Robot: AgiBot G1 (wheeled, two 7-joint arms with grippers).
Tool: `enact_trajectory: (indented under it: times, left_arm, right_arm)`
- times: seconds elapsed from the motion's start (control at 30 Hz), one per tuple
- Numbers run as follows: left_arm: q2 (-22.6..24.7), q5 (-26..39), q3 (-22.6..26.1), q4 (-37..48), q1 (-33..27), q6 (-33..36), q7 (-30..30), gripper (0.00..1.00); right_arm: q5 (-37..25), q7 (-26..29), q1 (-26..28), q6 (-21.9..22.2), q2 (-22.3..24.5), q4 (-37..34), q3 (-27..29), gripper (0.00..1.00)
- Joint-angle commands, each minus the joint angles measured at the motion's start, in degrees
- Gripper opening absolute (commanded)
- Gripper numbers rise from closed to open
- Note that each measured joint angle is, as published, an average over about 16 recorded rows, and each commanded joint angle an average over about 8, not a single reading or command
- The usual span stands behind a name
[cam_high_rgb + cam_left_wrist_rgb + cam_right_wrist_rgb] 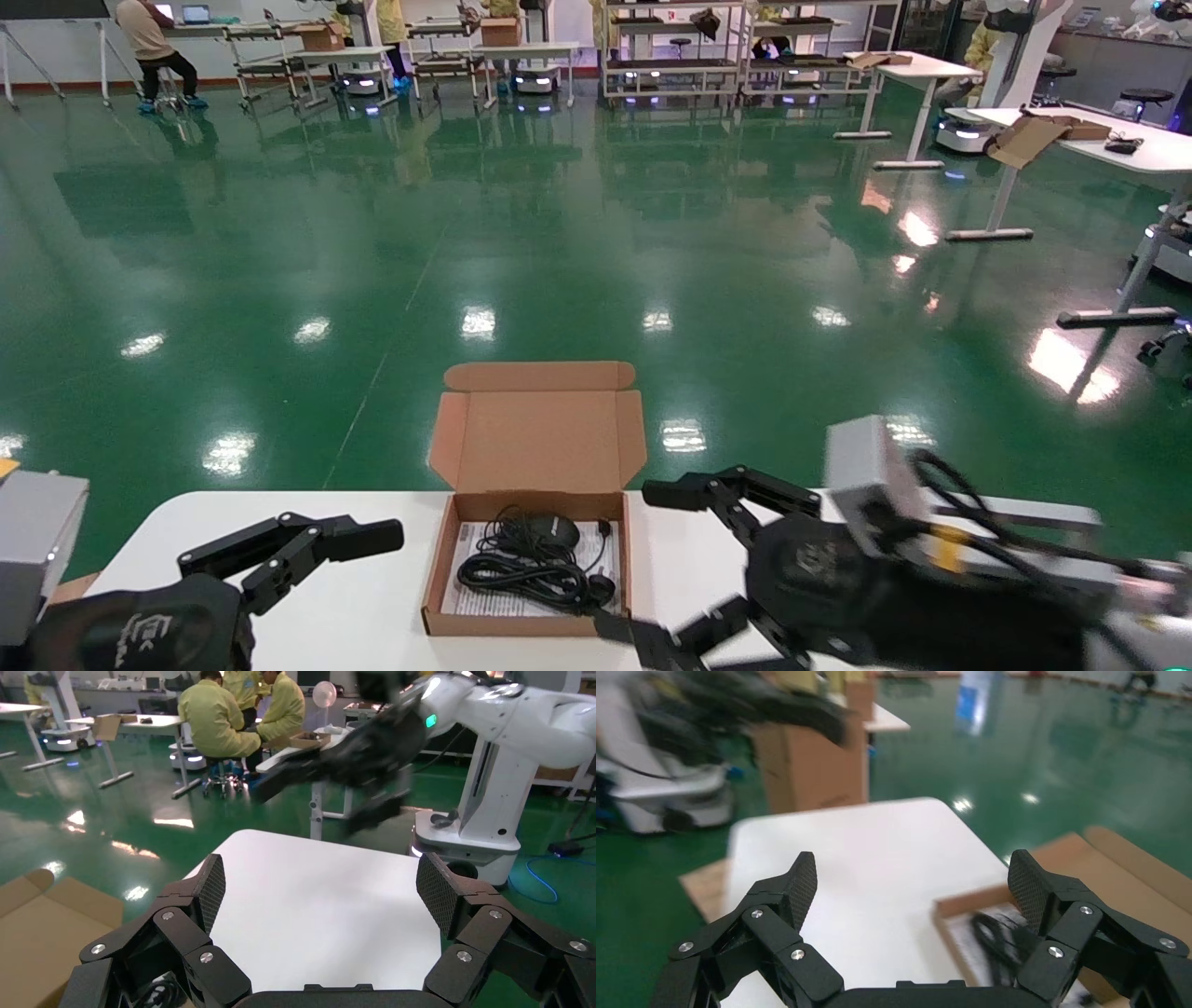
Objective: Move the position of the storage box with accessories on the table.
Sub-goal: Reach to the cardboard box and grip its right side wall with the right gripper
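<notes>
So the white worktop (372, 596) has the storage box (527, 559) near its far edge, lid flap standing up. Inside the box: a coiled black cable (521, 568) and a mouse (551, 531) on a printed sheet. Right hand (652, 568) is moving high above the table, to the right of the box, fingers spread wide, holding nothing. Left hand (298, 550) is off the box's left side, also spread apart. Looks like the approach step; next it needs to close in on the box wall.
</notes>
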Motion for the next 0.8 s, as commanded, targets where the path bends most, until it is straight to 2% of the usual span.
enact_trajectory:
  times: [0.03,0.43,0.8]
  left_arm:
    - [0.0,0.0,0.0,0.0,0.0,0.0,0.0,1.00]
    - [0.0,0.0,0.0,0.0,0.0,0.0,0.0,1.00]
    - [0.0,0.0,0.0,0.0,0.0,0.0,0.0,1.00]
  right_arm:
    - [-2.4,-0.3,1.4,1.4,-2.1,-2.2,-1.3,1.00]
    - [-12.6,-5.0,7.6,10.7,-14.8,-19.3,-6.4,1.00]
    - [-17.2,-8.7,13.4,21.7,-26.4,-37.9,-8.7,1.00]
